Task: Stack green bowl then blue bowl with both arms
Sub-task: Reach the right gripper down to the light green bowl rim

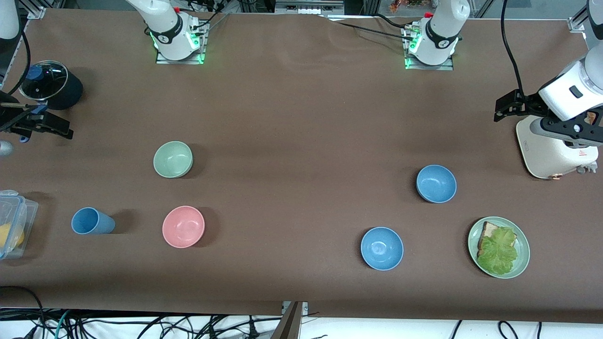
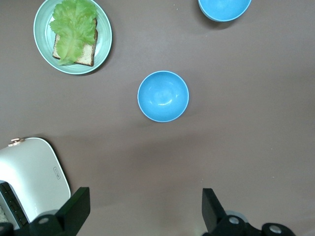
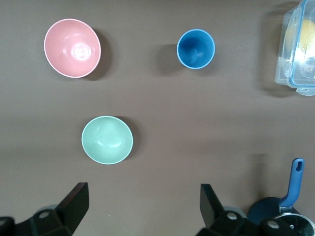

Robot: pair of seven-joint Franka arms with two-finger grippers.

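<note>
The green bowl stands upright toward the right arm's end of the table; it also shows in the right wrist view. Two blue bowls stand toward the left arm's end: one farther from the front camera, one nearer. My left gripper is open and empty over the table beside the toaster. My right gripper is open and empty over the table beside the pot.
A pink bowl and blue cup stand nearer the front camera than the green bowl. A plate holds bread and lettuce. A white toaster, a lidded pot and a plastic box stand at the ends.
</note>
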